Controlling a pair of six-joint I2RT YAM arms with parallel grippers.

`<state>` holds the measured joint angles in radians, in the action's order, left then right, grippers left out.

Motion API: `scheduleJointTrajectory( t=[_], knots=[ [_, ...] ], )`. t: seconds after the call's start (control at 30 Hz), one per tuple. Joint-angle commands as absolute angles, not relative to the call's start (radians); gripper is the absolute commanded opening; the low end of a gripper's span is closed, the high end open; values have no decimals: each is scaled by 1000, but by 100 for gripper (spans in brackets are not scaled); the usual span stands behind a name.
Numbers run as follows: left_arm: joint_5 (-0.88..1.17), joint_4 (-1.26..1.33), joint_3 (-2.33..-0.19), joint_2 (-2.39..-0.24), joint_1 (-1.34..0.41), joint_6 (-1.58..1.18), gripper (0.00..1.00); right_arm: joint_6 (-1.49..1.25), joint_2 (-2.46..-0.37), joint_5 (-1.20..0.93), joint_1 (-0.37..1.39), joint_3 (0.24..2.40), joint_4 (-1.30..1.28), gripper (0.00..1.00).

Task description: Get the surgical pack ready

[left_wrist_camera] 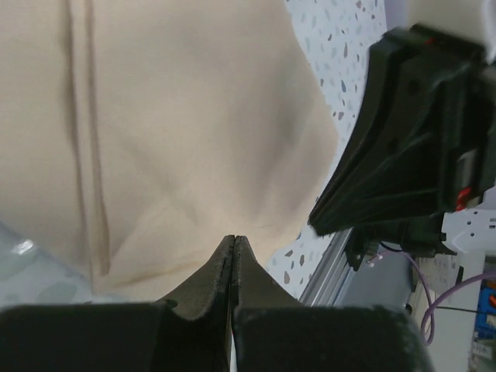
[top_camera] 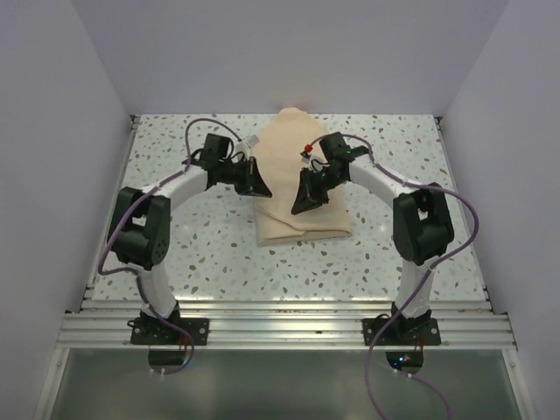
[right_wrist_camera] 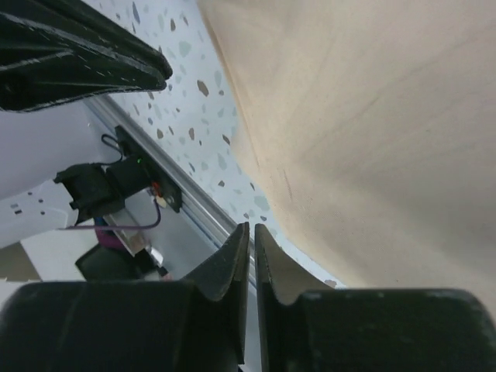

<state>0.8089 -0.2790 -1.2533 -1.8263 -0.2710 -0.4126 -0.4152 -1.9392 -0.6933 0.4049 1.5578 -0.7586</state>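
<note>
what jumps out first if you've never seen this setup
The folded tan wrap sheet lies bundled in the middle of the speckled table. Both arms arch inward over it from either side: the left tool sits at the sheet's left edge with its fingers pressed together, and the right tool points down over the sheet's right half.

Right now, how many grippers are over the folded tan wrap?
2. The left gripper is at the left edge of the folded tan wrap; the right gripper is over its middle. Anything inside it is hidden.
</note>
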Motion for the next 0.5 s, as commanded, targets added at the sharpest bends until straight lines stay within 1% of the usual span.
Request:
scheduleJointTrajectory(
  t=[0.0, 0.13, 0.3, 0.47],
  knots=[
    [907, -196, -1334, -1905, -319, -459, 0, -390, -1910, -847, 428, 1451, -674, 9],
    [913, -196, -1368, -2011, -319, -495, 0, -396, -1928, -874, 417, 1364, -606, 5],
    [867, -310, -1423, -2086, -319, -456, 0, -362, -1968, -905, 380, 1315, -609, 5],
    [833, -347, -1424, -2120, -319, -434, 0, -338, -2014, -904, 371, 1273, -612, 6]
  ],
)
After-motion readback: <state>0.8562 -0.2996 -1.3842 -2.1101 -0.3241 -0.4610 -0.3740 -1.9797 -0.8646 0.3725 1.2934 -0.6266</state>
